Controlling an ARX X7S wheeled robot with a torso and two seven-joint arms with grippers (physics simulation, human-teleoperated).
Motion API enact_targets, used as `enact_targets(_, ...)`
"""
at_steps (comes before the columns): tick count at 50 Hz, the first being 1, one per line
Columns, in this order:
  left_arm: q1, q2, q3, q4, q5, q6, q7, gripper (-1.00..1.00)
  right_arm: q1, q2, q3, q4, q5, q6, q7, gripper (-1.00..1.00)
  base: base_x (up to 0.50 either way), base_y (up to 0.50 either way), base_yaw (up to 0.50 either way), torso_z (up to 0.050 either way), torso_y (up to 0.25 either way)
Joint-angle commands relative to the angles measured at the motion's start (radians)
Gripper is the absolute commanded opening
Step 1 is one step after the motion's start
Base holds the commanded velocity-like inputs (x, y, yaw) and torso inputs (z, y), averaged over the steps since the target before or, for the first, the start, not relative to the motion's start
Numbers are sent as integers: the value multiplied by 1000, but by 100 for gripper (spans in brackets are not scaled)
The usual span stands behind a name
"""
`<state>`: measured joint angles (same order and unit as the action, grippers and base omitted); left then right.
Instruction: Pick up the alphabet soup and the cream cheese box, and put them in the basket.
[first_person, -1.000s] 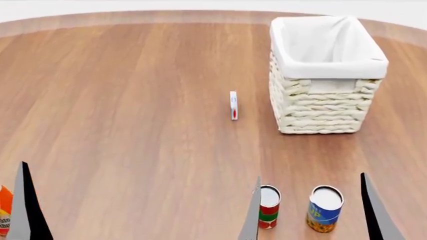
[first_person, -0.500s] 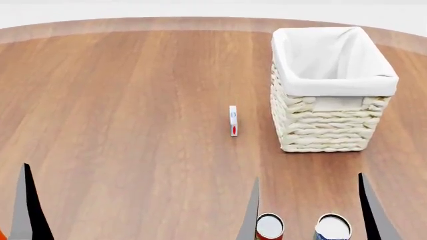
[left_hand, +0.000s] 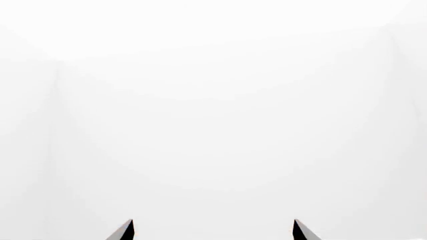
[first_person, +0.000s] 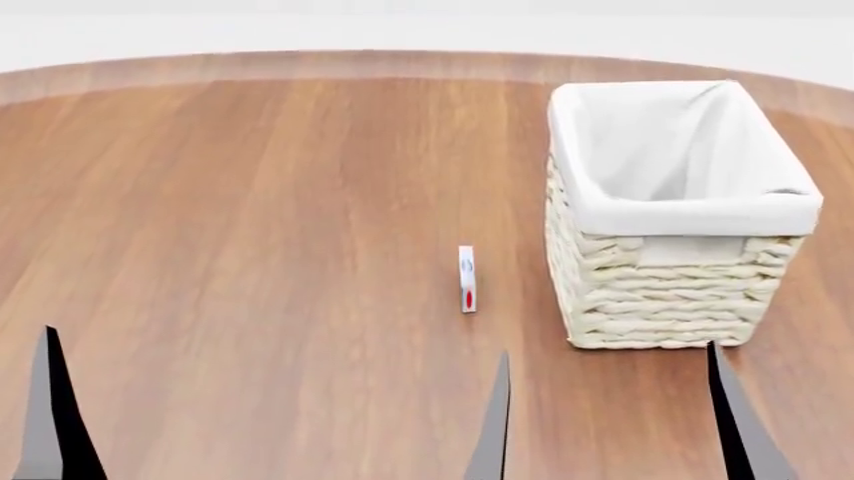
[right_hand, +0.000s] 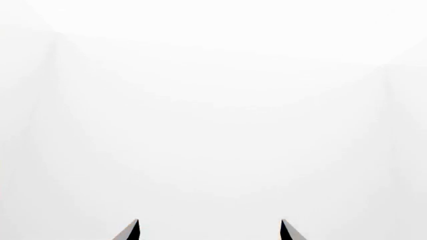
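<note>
The cream cheese box (first_person: 467, 280) stands on its thin edge on the wooden table, just left of the basket (first_person: 667, 295), a cream wicker basket with a white liner. The alphabet soup is out of view. My right gripper (first_person: 607, 425) is open and empty at the bottom edge of the head view, nearer than the box and basket. Only one finger (first_person: 51, 415) of my left gripper shows there, at the bottom left. The left wrist view shows the left gripper (left_hand: 213, 231) open against blank white. The right wrist view shows the right gripper (right_hand: 209, 231) the same way.
The round wooden table (first_person: 267, 200) stretches left and back to its curved far edge (first_person: 334, 62). Both wrist views show only white background.
The head view has moved: the box and basket slid down in the picture. The two cans and the orange bottle dropped out past the bottom edge. The gripper fingers stay put.
</note>
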<state>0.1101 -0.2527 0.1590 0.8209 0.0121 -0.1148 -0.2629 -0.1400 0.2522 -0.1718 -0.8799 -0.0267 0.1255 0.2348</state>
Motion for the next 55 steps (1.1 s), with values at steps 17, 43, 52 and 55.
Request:
enact_targets(17,-3,-13,9,-21,-4,23,-16,100,7,13,-12,12,2,-4,15,100,220,0,0,0,0)
enact_targets(43,-2,-27,22,-16,-5,15,-25,100,-3,26,-17,23,10,-26,30,100,221,0,0,0,0)
enact_targets(52,-3,-30,25,-17,-7,14,-29,100,-2,30,-22,24,7,-26,35,100,221,0,0,0,1)
enact_targets(55,-2,-31,26,-23,-9,19,-31,100,13,30,-22,8,12,7,33,100,225,0,0,0,0)
